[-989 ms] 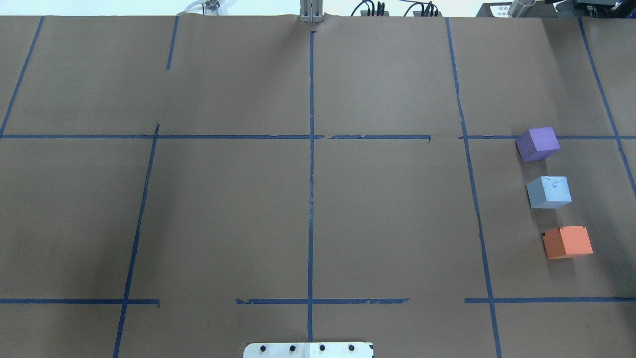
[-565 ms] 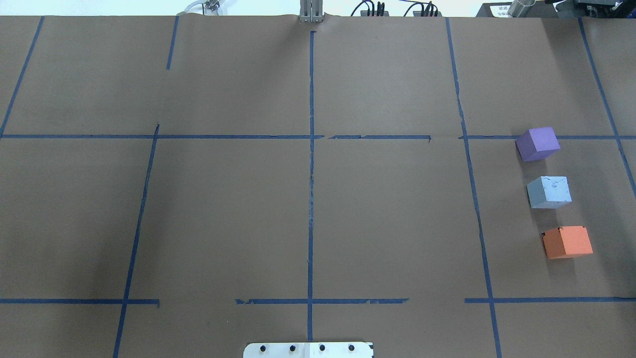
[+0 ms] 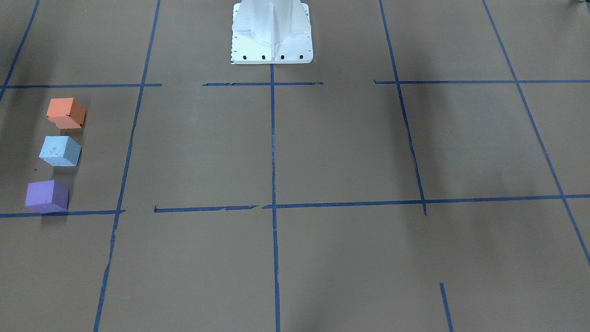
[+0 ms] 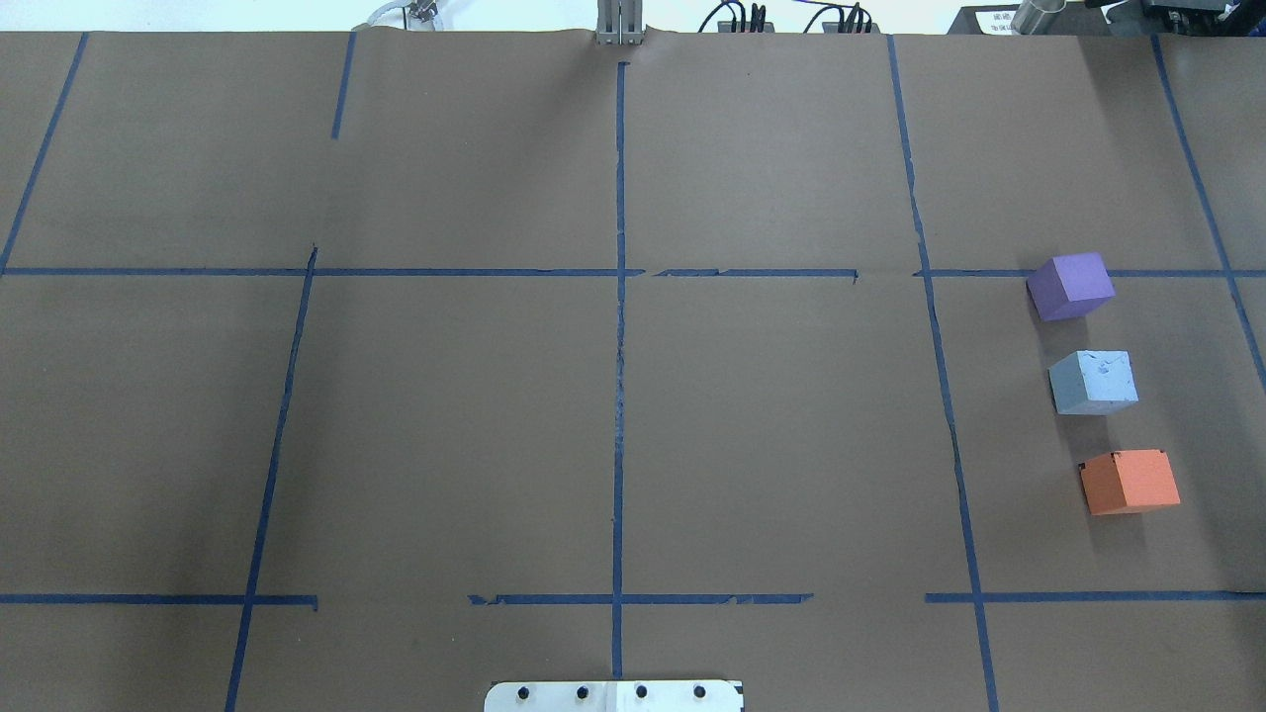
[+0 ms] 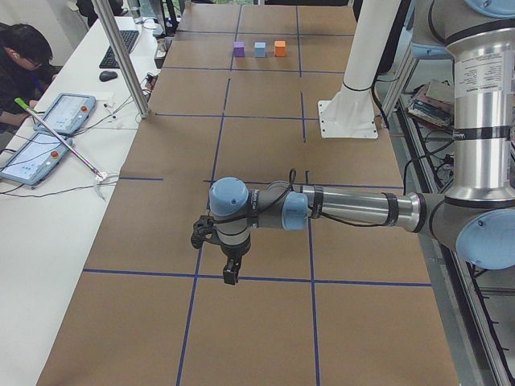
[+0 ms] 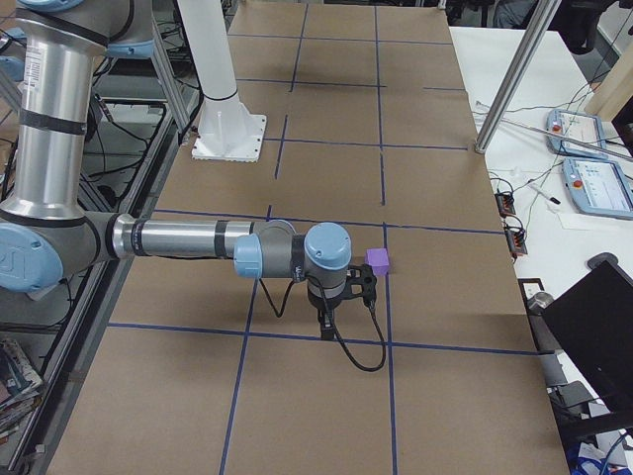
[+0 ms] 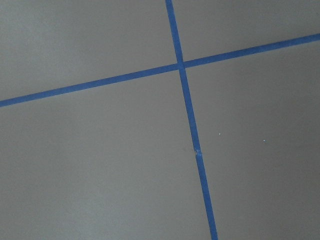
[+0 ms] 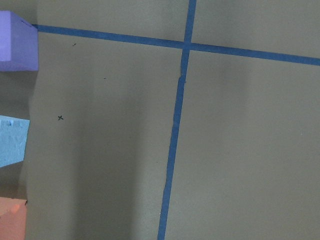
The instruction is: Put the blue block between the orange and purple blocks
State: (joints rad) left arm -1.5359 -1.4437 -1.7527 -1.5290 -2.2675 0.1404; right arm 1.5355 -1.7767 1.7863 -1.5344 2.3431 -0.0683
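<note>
The pale blue block (image 4: 1093,381) stands on the brown paper in a row between the purple block (image 4: 1070,285) and the orange block (image 4: 1130,481), with small gaps on both sides. The front-facing view shows the same row: orange (image 3: 66,113), blue (image 3: 60,151), purple (image 3: 46,196). The right wrist view catches purple (image 8: 17,42), blue (image 8: 11,140) and orange (image 8: 12,219) at its left edge. My right gripper (image 6: 326,327) hangs empty just beyond the row. My left gripper (image 5: 231,277) hangs well away from the row. I cannot tell whether either is open or shut.
Blue tape lines (image 4: 619,326) grid the brown paper. The white robot base plate (image 4: 613,696) sits at the near edge. A metal post (image 4: 619,22) and cables stand at the far edge. An operator and tablets (image 5: 48,129) are on the side table.
</note>
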